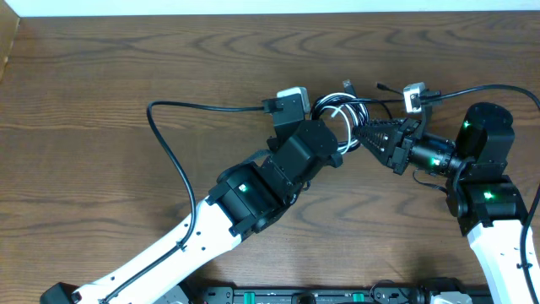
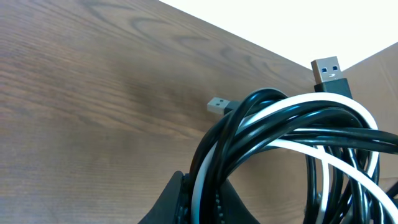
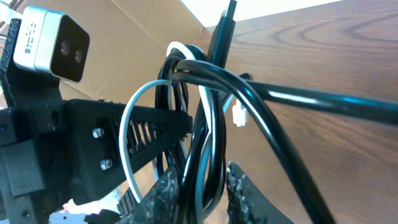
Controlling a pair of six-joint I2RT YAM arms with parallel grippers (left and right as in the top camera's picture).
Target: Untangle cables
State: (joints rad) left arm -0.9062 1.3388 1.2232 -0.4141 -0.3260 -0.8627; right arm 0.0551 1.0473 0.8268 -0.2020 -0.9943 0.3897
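The black and white cables (image 1: 336, 110) form one coiled bundle held above the wooden table at centre back, two plug ends sticking out behind. My left gripper (image 1: 341, 145) holds the coil's left side and my right gripper (image 1: 361, 135) is closing on its right side, close together. In the left wrist view my left gripper (image 2: 200, 202) is shut on black cord (image 2: 249, 124) and white cord (image 2: 323, 102); two USB plugs (image 2: 328, 71) show. In the right wrist view my right gripper (image 3: 205, 199) is closing on black strands (image 3: 211, 124), with a white loop (image 3: 127, 124) beside it.
The left arm's thick black cable (image 1: 169, 143) loops over the table at left. The right arm's cable (image 1: 494, 88) arcs at the back right. A cardboard box (image 1: 7, 42) stands at the far left corner. The left wrist's camera (image 3: 50, 43) sits close to my right gripper.
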